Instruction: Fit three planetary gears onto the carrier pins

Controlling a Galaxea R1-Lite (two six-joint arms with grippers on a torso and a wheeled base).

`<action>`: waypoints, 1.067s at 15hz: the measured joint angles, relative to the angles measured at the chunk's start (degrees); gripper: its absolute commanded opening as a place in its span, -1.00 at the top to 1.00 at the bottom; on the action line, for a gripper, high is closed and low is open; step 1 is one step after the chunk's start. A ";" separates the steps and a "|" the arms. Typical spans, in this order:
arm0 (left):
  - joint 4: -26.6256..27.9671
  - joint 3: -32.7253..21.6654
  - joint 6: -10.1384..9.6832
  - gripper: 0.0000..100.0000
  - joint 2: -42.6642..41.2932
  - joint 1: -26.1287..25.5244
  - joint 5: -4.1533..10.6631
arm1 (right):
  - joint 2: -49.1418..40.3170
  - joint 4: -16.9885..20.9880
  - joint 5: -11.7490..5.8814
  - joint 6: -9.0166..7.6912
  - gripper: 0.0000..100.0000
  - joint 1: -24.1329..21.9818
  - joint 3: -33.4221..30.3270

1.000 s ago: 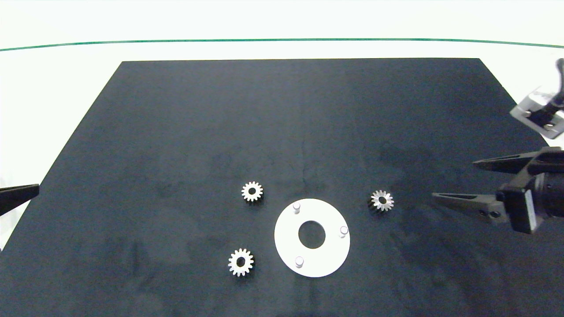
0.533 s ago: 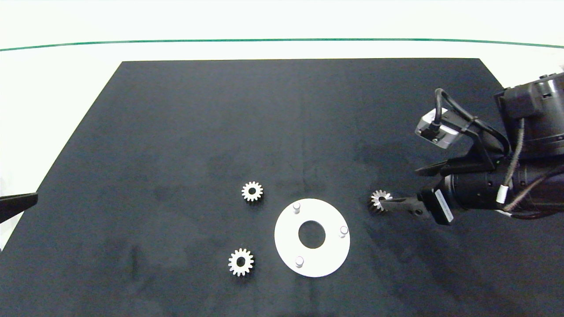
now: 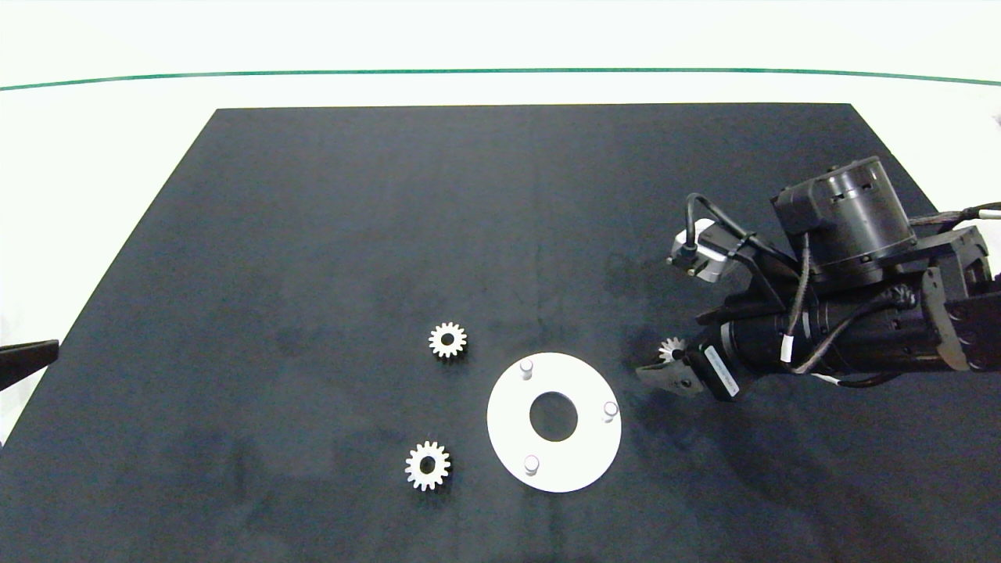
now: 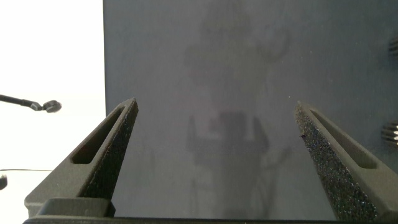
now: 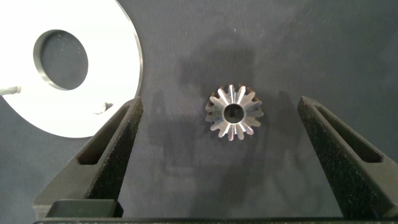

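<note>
While spread wide, right claw (image 5: 217, 155) straddles gear (image 5: 234, 112)

Lab test bench, black mat (image 3: 391, 234) on white table (image 3: 117, 141), green line (image 3: 500, 71)

Black mat (image 3: 391, 219) on a white table (image 3: 94, 141), green line (image 3: 500, 71).

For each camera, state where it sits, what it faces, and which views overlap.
Head: overhead, facing the black mat; right gripper over one gear, left gripper at the edge.
Left wrist: faces bare mat between open jaws.
Right wrist: looks down at that gear, jaws open beside it.
Head and right wrist share the gear and white disc.
</note>
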 measured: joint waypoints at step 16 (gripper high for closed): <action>0.18 -0.30 -0.05 -1.00 -1.60 -1.01 0.00 | 3.75 -0.02 -2.12 -0.11 -0.41 -2.39 0.02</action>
